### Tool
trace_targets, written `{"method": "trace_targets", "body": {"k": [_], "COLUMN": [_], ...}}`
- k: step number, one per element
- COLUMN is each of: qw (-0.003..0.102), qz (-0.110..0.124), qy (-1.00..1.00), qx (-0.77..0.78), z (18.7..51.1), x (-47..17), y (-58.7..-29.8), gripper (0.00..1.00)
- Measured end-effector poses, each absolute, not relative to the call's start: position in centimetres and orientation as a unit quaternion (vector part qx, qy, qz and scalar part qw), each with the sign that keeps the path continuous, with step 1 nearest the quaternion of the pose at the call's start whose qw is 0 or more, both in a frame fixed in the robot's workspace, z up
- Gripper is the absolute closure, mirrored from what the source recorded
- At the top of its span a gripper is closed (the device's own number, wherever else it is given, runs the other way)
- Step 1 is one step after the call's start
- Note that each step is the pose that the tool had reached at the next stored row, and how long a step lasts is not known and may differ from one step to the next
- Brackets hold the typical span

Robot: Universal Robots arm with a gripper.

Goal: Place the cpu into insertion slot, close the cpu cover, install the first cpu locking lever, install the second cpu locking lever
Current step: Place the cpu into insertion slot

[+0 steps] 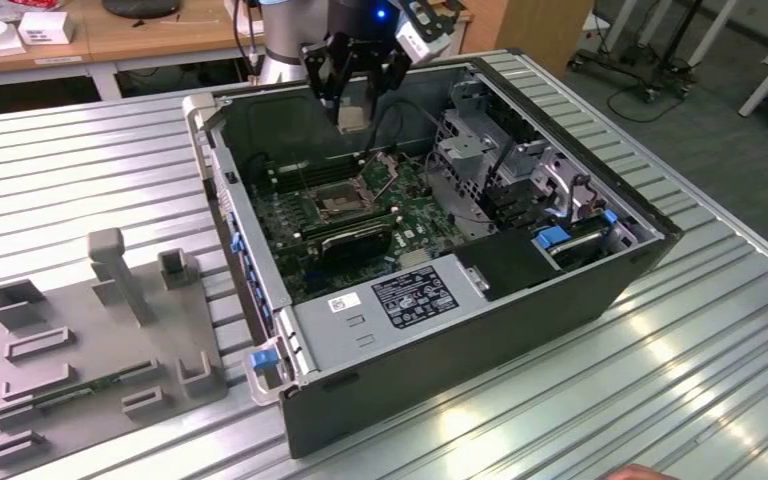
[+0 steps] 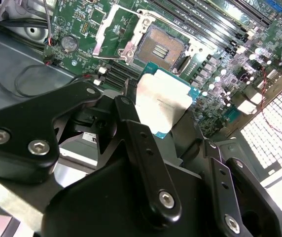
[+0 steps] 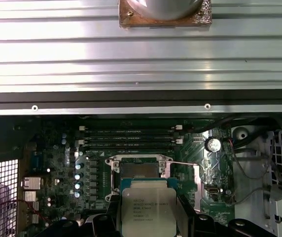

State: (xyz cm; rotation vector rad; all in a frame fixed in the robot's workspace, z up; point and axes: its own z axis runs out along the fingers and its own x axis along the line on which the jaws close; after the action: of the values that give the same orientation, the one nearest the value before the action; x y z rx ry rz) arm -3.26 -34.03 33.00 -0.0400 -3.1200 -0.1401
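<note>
Silvery cpu: you have it pinched at its edges, raised above the green board
Black gripper: fingers closed on the cpu, hanging inside the open case
Dark insertion slot: uncovered, below the held cpu and apart from it
Metal cpu cover: folded back beside the slot, clear of your chip

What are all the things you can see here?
computer case: one, black and grey, open on the table
table: one, silver, ribbed, under the case
motherboard: one, green, inside the case
insertion slot: one, dark-centred, on the motherboard, empty
cpu cover: one, silver, swung open beside the slot
holder tray: one, grey, on the table at the exterior view's left
cpu: one, silvery, held over the motherboard
gripper: one, black, shut on the cpu
</note>
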Motion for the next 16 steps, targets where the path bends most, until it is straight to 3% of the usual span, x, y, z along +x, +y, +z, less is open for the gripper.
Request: {"method": "trace_targets", "body": {"k": [16], "qw": [0.009], "qz": [-0.045], "qy": [-0.999], "qx": [-0.013], "z": [32.45], "x": [-3.26], "y": [-34.03], "gripper": [0.46]}}
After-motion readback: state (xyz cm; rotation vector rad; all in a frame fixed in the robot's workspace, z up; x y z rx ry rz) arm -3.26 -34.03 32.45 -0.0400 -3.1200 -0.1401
